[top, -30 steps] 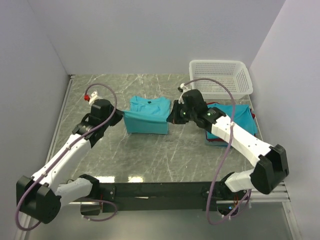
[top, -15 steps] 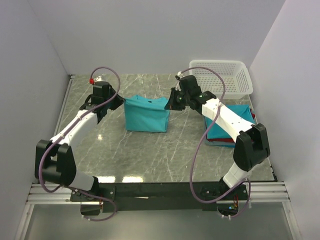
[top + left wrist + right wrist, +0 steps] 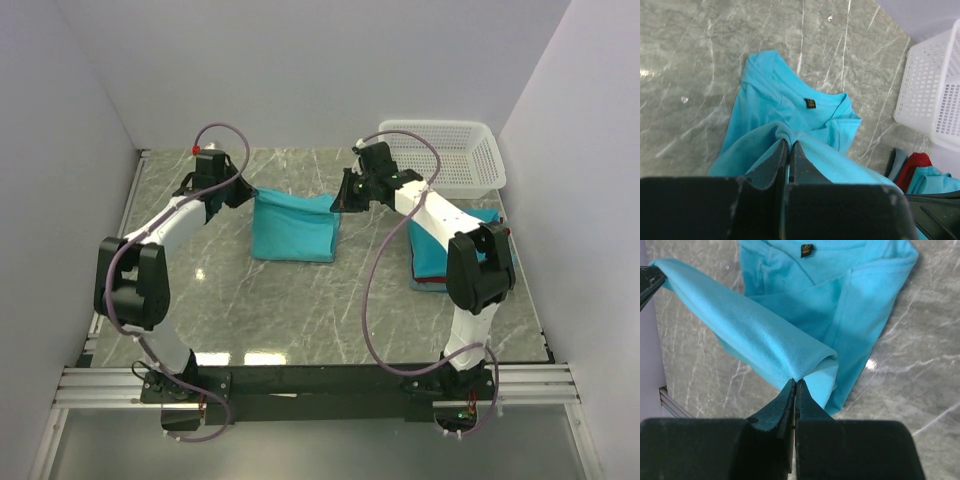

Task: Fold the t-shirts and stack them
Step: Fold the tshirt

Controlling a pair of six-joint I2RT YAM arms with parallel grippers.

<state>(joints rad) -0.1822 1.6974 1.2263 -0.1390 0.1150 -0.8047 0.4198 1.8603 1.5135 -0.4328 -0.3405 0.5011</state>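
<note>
Top external shows the teal shirt [image 3: 293,230] hung between the two grippers, its lower part draped below them onto the table [image 3: 300,300]; the left gripper [image 3: 247,193] is pinched tight on one bunched edge, the right gripper [image 3: 341,203] likewise on the opposite one. The cloth looks light and limp, sagging between the jaws; I'd say a thin edge could slip, so bunched folds near the corners suit best. The stack [image 3: 432,262] lies under the right arm, to the right of its gripper.

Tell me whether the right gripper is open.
No, the right gripper is shut on a fold of the teal t-shirt.
</note>
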